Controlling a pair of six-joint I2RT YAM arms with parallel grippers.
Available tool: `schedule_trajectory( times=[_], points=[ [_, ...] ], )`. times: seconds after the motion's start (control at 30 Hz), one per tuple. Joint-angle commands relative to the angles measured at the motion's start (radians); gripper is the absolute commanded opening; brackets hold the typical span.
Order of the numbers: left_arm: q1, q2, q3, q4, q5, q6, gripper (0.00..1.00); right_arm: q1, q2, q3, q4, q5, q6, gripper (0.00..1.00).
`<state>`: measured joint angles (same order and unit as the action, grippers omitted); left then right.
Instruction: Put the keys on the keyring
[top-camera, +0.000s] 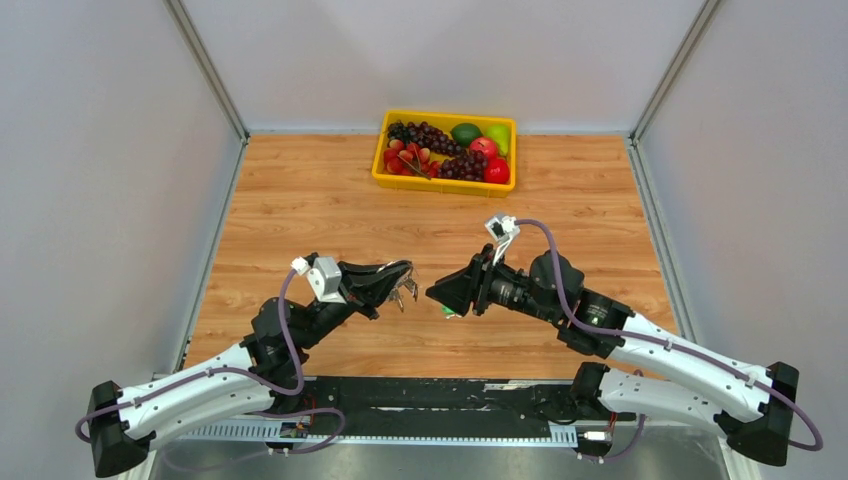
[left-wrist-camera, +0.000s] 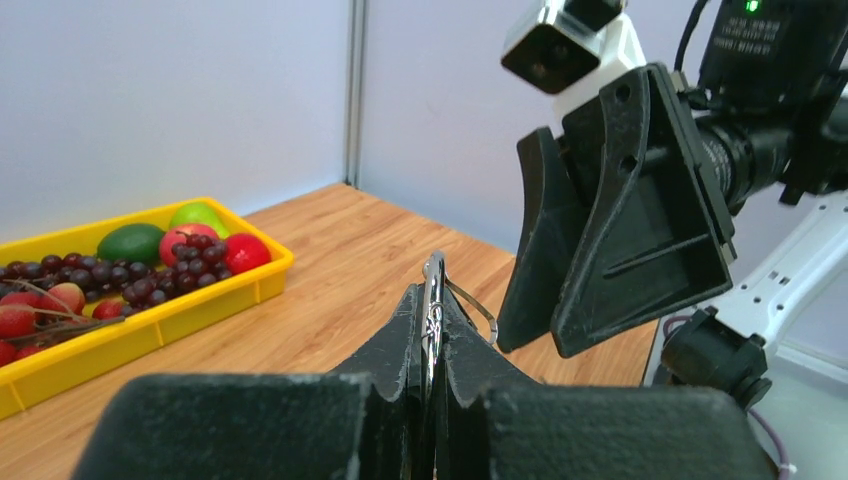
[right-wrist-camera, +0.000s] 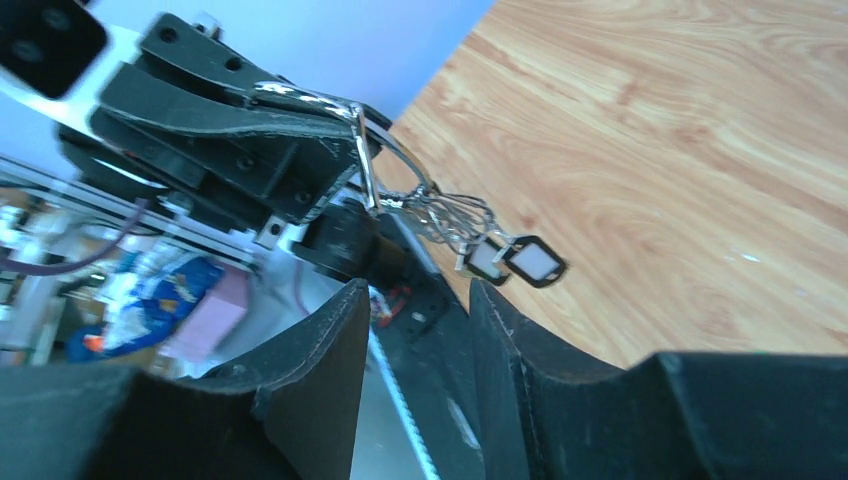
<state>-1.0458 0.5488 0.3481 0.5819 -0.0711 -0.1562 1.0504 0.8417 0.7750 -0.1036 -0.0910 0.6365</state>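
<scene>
**Left claw** (left-wrist-camera: 432, 305): clamped tight, jaws pressed on the keyring (right-wrist-camera: 366, 170), which stands on edge between them with its upper arc protruding past the tips. The claw is raised above the wooden table (top-camera: 300, 200).

**Keys** (right-wrist-camera: 520, 260): two black-headed keys hang from the keyring by a cluster of small wire loops, clear of the table surface.

**Right claw** (right-wrist-camera: 420, 300): jaws stand moderately apart with nothing between them. It faces the left claw, close to it but not touching, with its tips just below the hanging keys in the wrist view.

**Green item** (top-camera: 447, 312): a small green spot shows at the lower edge of the right claw in the overhead view. It is too small to identify, and contact with the claw cannot be determined.

**Yellow tray** (top-camera: 440, 186): at the far edge of the table, holding fruit and well apart from both arms.
</scene>
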Motion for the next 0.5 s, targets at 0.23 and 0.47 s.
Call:
schedule_trajectory(
  times=[0.23, 0.47],
  points=[
    [-0.004, -0.018, 0.047, 0.113, 0.007, -0.056, 0.0, 0.068, -0.017, -0.1, 0.519, -0.016, 0.267, 0.44],
    [-0.003, -0.029, 0.05, 0.126, 0.009, -0.063, 0.0, 0.099, 0.022, -0.075, 0.536, 0.035, 0.269, 0.44]
  ],
)
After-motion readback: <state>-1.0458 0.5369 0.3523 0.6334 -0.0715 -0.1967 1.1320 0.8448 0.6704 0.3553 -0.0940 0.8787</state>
